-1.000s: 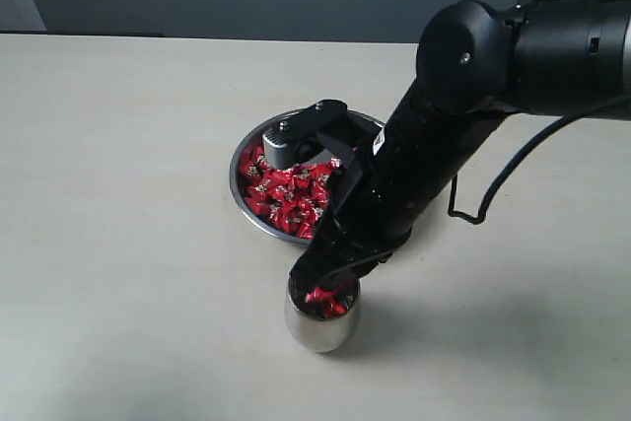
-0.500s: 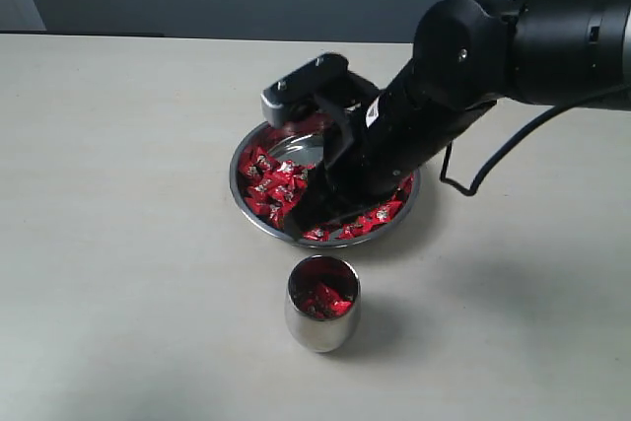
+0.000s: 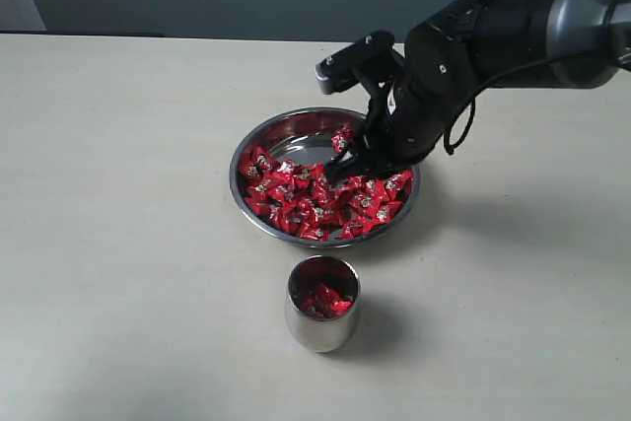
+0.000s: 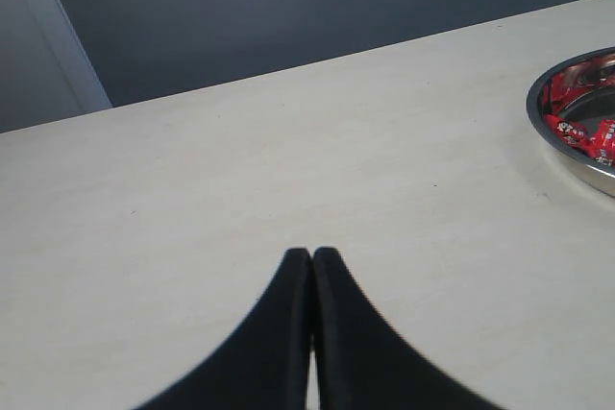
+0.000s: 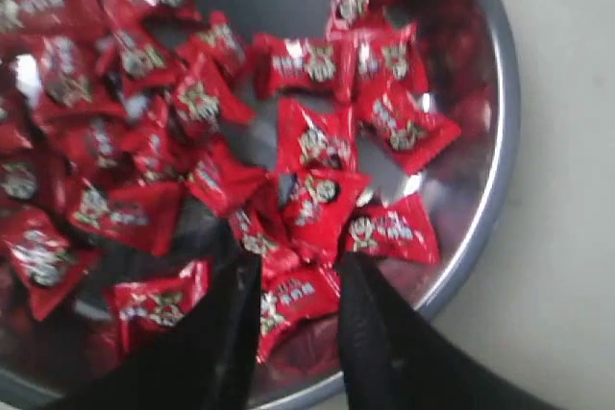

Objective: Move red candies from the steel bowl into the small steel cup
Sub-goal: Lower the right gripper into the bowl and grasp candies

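The red candies (image 3: 314, 202) lie heaped in the steel bowl (image 3: 234, 180), mostly in its near half. A few more sit inside the small steel cup (image 3: 320, 330), upright just in front of the bowl and not touching it. The right gripper (image 5: 300, 271) hangs low over the pile, jaws spread with a candy lying between them. The left gripper (image 4: 312, 258) is pressed together above the table (image 4: 192, 189).
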{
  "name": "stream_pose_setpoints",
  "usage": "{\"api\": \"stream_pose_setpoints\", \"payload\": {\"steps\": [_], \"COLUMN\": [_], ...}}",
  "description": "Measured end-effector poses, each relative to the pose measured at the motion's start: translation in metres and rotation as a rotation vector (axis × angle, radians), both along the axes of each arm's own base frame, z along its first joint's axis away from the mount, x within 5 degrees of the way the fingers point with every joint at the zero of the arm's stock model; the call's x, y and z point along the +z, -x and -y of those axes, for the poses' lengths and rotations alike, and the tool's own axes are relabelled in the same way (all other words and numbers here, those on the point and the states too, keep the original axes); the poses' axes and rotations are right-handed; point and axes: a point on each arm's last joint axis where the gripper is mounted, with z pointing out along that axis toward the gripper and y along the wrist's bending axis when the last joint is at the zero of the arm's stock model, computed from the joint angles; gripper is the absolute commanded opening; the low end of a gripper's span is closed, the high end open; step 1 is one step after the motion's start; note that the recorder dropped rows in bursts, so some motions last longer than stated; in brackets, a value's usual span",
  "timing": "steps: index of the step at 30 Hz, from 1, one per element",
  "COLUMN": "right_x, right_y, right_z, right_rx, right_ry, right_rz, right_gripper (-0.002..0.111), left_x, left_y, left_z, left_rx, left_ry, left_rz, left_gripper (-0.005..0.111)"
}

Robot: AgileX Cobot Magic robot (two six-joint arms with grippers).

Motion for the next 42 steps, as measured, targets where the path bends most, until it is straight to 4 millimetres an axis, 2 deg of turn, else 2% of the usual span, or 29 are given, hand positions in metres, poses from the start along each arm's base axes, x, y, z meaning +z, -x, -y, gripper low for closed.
{"api": "stream_pose_setpoints", "payload": {"steps": [5, 10, 18, 22, 24, 26, 29, 31, 37, 42], "right_x": [-0.022, -0.034, -0.037, -0.051, -0.054, -0.054, -0.057, -0.059, -0.057, -0.032], "right_y": [-0.002, -0.002, -0.007, -0.010, -0.010, -0.011, -0.012, -0.012, -0.015, -0.019], "right_z": [0.001, 0.000, -0.007, -0.009, -0.010, -0.011, -0.011, -0.012, -0.014, -0.017], "right_rx": [0.022, 0.044, 0.019, 0.013, 0.009, 0.007, 0.006, 0.007, 0.009, 0.016], "right_ry": [0.051, 0.074, 0.027, 0.029, 0.023, 0.013, 0.012, 0.008, -0.017, -0.086], "right_rz": [-0.062, -0.090, -0.093, -0.117, -0.121, -0.113, -0.114, -0.110, -0.077, 0.023], "right_gripper": [0.030, 0.047, 0.048, 0.048, 0.045, 0.035, 0.013, 0.002, -0.001, -0.001], "left_x": [0.000, 0.000, 0.000, 0.000, 0.000, 0.000, 0.000, 0.000, 0.000, 0.000], "left_y": [0.000, 0.000, 0.000, 0.000, 0.000, 0.000, 0.000, 0.000, 0.000, 0.000], "left_z": [0.000, 0.000, 0.000, 0.000, 0.000, 0.000, 0.000, 0.000, 0.000, 0.000], "left_rx": [0.000, 0.000, 0.000, 0.000, 0.000, 0.000, 0.000, 0.000, 0.000, 0.000], "left_ry": [0.000, 0.000, 0.000, 0.000, 0.000, 0.000, 0.000, 0.000, 0.000, 0.000], "left_rz": [0.000, 0.000, 0.000, 0.000, 0.000, 0.000, 0.000, 0.000, 0.000, 0.000], "left_gripper": [0.000, 0.000, 0.000, 0.000, 0.000, 0.000, 0.000, 0.000, 0.000, 0.000]}}
